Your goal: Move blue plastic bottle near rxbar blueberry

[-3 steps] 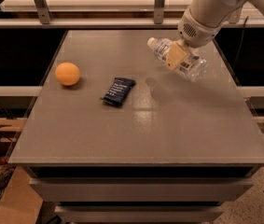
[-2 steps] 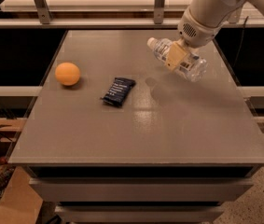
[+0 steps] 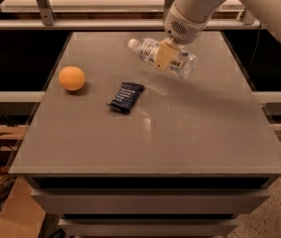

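Observation:
The blue plastic bottle, clear and ribbed with a white cap pointing left, is held lying sideways above the grey table, right of its middle at the back. My gripper comes down from the upper right and is shut on the bottle's middle, with a tan finger pad across the label. The rxbar blueberry, a dark navy wrapper with pale text, lies flat on the table to the lower left of the bottle, a short gap away.
An orange ball rests on the table's left side, left of the bar. A metal rail and shelf run along the back. The table's edges drop off on all sides, with cardboard on the floor at lower left.
My gripper has carried the bottle to the left, toward the bar. The bar and the orange ball have not moved.

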